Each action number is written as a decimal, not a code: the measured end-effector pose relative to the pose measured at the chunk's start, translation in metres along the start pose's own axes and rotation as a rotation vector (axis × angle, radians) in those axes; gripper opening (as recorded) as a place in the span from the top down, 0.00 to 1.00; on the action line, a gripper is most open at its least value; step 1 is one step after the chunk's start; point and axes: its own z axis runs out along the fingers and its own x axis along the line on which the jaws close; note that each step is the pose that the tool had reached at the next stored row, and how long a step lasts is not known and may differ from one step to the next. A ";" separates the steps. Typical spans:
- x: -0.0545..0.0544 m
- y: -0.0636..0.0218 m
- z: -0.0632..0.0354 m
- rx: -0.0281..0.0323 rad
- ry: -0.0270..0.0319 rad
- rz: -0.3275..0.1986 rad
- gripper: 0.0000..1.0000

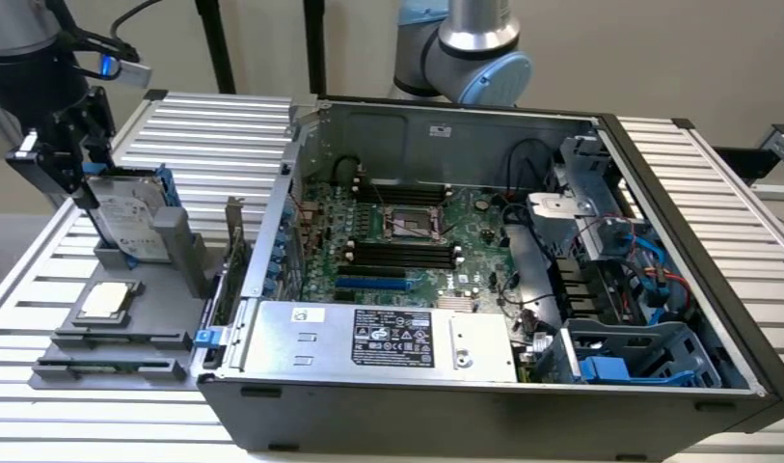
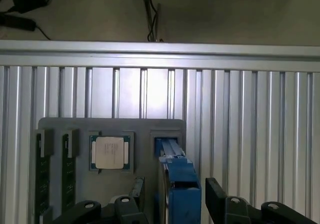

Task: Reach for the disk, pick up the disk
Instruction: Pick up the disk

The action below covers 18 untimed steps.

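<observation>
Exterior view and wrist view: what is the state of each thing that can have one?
disk, upright in its slot of the grey holder, not lifted.
gripper, open, one finger on each side of the disk's top.
CPU chip, lying flat in its recess of the grey holder.
computer case, lying on its side, side cover off.

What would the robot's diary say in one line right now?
gripper: open, astride disk top | disk: upright in grey holder, not lifted | held: nothing
</observation>
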 end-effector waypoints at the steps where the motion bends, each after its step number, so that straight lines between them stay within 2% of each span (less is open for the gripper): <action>1: 0.000 0.0000 0.0002 0.0001 0.0000 0.000 0.40; 4: 0.000 0.0000 0.0005 0.0001 -0.0001 0.000 0.42; 5: 0.000 0.0000 0.0006 0.0003 -0.0001 0.000 0.49; 9: 0.000 0.0000 0.0008 0.0002 -0.0001 0.000 0.51; 10: 0.000 0.0000 0.0008 0.0002 -0.0001 0.000 0.58; 11: 0.000 0.0000 0.0008 0.0002 -0.0001 0.000 0.58; 12: 0.000 0.0000 0.0008 0.0001 -0.0001 0.000 0.65; 18: 0.000 0.0000 0.0008 0.0001 -0.0001 0.000 0.67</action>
